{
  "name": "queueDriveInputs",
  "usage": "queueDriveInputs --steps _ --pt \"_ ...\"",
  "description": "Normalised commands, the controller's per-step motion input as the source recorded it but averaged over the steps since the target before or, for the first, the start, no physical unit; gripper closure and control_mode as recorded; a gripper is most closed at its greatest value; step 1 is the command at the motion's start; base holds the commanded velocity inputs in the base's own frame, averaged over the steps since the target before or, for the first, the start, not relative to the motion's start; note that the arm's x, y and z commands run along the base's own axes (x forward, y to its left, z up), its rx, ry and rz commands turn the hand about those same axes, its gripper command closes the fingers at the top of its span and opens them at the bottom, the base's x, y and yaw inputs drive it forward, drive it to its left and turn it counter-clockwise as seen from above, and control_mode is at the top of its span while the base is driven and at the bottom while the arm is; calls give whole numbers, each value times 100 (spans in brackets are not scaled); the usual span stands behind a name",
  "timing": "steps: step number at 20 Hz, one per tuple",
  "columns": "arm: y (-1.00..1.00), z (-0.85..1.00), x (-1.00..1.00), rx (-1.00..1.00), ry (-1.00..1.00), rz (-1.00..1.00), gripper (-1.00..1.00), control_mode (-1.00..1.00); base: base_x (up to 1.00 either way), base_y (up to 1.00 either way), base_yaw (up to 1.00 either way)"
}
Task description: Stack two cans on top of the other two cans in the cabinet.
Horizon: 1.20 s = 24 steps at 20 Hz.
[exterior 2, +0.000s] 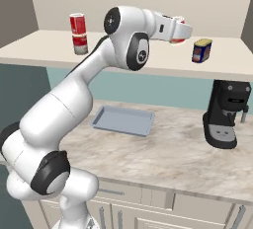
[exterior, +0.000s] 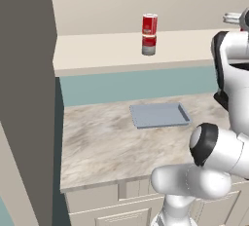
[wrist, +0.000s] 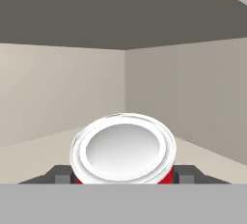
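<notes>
1. The cabinet is running as a wide open wall unit above the desk; its single long shelf is carrying all the cans in sight but the held one
2. The arm is reaching up into the cabinet, with the tool hovering over the shelf between the two standing groups
3. On the desk a grey tray and a dark coffee machine are sitting well below and apart from the work
4. At the shelf's left a stacked pair is standing upright, red can touching the grey-bottomed one beneath
5. To the right a dark blue can is standing alone, upright, top bare, near the tool
6. The tool is closing narrowly on a red can; in the hand view its silver end is facing the camera, and its long axis is standing upright, across the tool
7. Judgement: the carried can is needing to be kept upright, centred over the blue can, lowered until touching, then released; an off-centre set-down is risking a topple
</notes>
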Motion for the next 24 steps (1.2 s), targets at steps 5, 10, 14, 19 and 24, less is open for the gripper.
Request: queueDriveInputs --steps 5,10,14,19,24 --pt "-29 -2 1 0 0 0 100 -100 0 0 0" --pt "-18 -9 8 0 -1 0 100 -100 0 0 0" --pt "-21 -3 21 0 0 0 100 -100 0 0 0" --pt "-19 0 26 0 0 0 100 -100 0 0 0" --pt "-20 0 27 0 0 0 100 -100 0 0 0"
